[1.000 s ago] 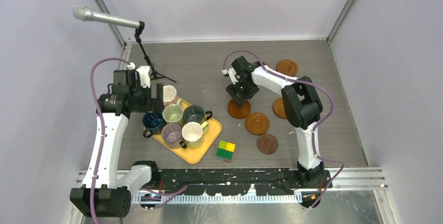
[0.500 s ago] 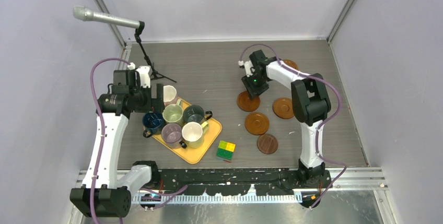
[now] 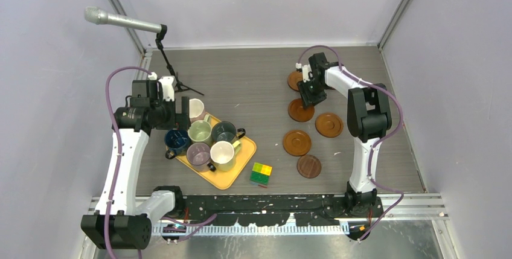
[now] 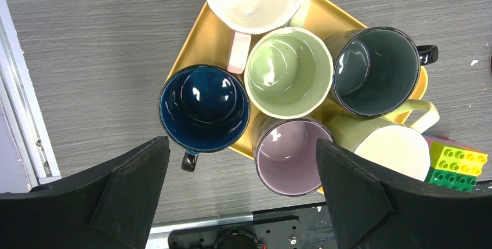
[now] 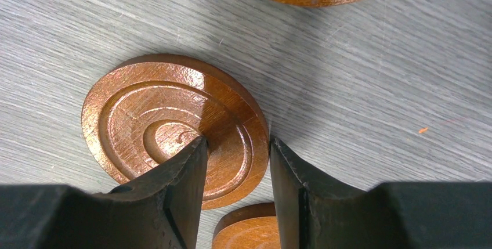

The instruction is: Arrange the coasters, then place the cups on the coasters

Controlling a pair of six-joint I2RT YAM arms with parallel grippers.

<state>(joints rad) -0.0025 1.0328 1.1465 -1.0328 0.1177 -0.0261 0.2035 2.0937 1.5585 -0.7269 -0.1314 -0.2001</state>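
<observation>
So the left pincer [image 4: 242, 143] is spread as wide as it goes, holding nothing, hanging right over the cups [image 4: 287, 72] on the left half of the worktop [image 3: 241, 84]. All six are packed wall to wall on the orange tray [image 4: 194, 37], handles poking out every which way. They're ceramic, so I'd guess heavy-ish, hard, glazed and slick, and they'll chip if they knock together. I'd take one over its wall, one finger inside the mouth. The dark blue mug [image 4: 204, 108] at the tray's edge looks the easiest to get at. A yellow-green block [image 3: 261, 174] sits just off the tray's near right corner, not our problem.

On the right half the coasters [image 3: 297, 142] lie flat and spread out. I count six in the top view, with the darker coaster [image 3: 309, 166] closest to the near edge and the far coaster [image 3: 292, 80] partly behind the arm. The right pincer [image 5: 237, 144] is part open, sliding a reddish coaster [image 5: 151, 121], one finger on the disc's face, the other outside the edge. It's resting on the worktop. These look like light, stiff wood, too flat to grab easily, so sliding one makes sense. The push is off-centre though, so it could tip or swivel. My read is that this is the arranging step, with no cup on a coaster yet
</observation>
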